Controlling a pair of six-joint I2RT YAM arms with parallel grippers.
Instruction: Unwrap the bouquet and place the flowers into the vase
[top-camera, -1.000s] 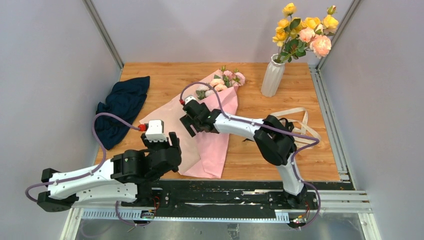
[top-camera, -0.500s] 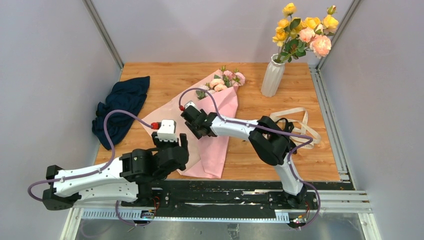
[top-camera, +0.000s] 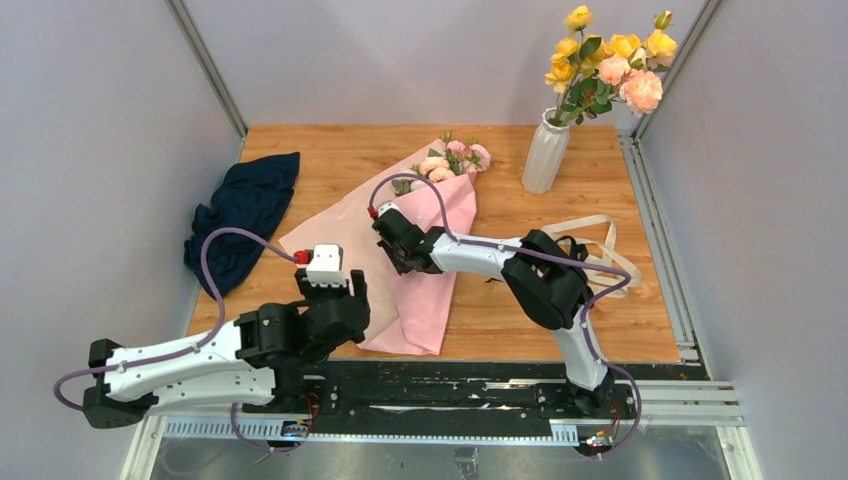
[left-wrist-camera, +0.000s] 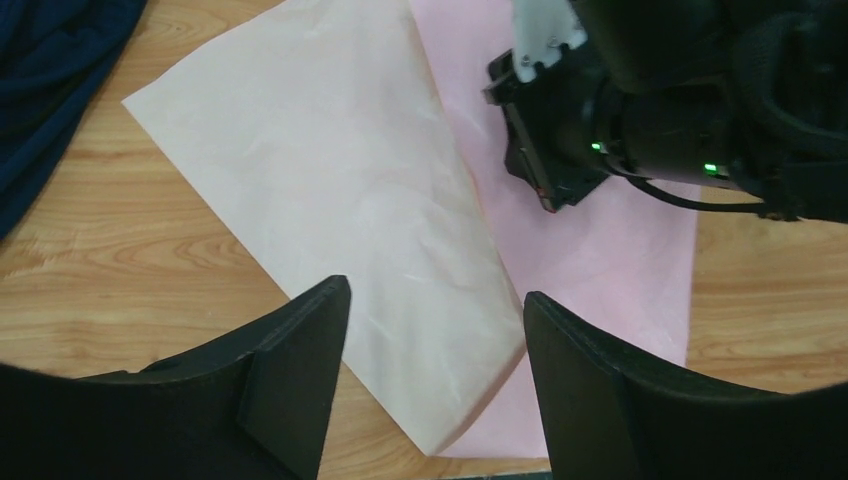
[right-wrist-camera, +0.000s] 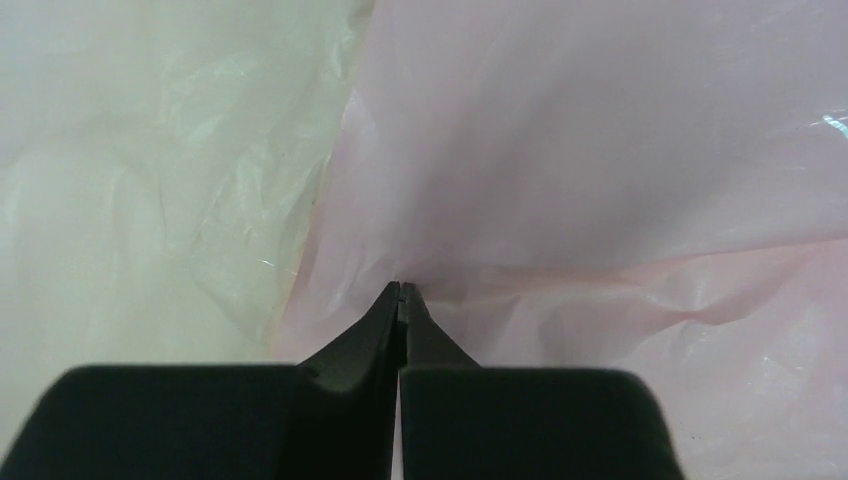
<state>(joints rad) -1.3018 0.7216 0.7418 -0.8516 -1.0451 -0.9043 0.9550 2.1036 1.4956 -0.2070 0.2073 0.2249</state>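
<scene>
The bouquet (top-camera: 443, 190) lay flat near the middle of the wooden bench (top-camera: 330, 150). Its small pale-pink roses (top-camera: 438, 166) and green leaves pointed toward 12 o'clock. Its wrapping was spread open toward 6 o'clock: a glossy, faintly crinkled pink paper (top-camera: 425, 300) and, at its 9 o'clock side, a paler peach sheet (left-wrist-camera: 330, 180), also glossy and crinkled, with sharp corners.

The right jaws were closed tip to tip on the pink paper, which puckered into fine creases at their points, just beside the seam with the peach sheet. The left jaws stood wide and empty above the near corner of the peach sheet.

The vase (top-camera: 545, 155), white ceramic with vertical ribs and a narrow neck, stood upright at 1 o'clock and held yellow and peach roses (top-camera: 610, 62). A crumpled dark blue cloth (top-camera: 245, 215) lay at 9 o'clock, and a flat cream strap (top-camera: 603, 243) looped at 3 o'clock.
</scene>
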